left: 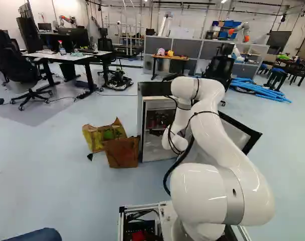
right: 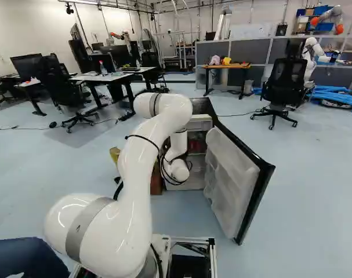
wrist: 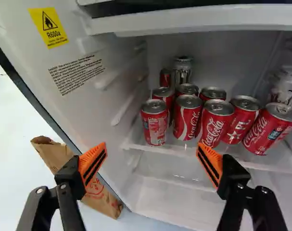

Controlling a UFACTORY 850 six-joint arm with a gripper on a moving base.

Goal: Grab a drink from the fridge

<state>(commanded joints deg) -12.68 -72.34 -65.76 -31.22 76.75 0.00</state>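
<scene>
Facing cans (wrist: 188, 118) | wrist view only: spread claw (wrist: 151, 145) | base views: wide-open door (right: 236, 182)

Rear cans (wrist: 182, 76) partly hidden, fridge (wrist: 109, 125) cut off — wrist view

I see smooth, glossy white casing on the arm (left: 212, 193), its band satin grey metal. My black hand (wrist: 152, 146) looks matt, with grooved, rubbery orange pads (wrist: 94, 162). The red cylindrical drink cans (wrist: 216, 126) are shiny painted metal with bare silvery lids. Smooth white plastic lines the box-shaped fridge (wrist: 208, 53). The brown rectangular bag (wrist: 105, 201) is creased, matt paper; the pale blue floor (left: 52, 191) has a smooth, faint sheen.
</scene>
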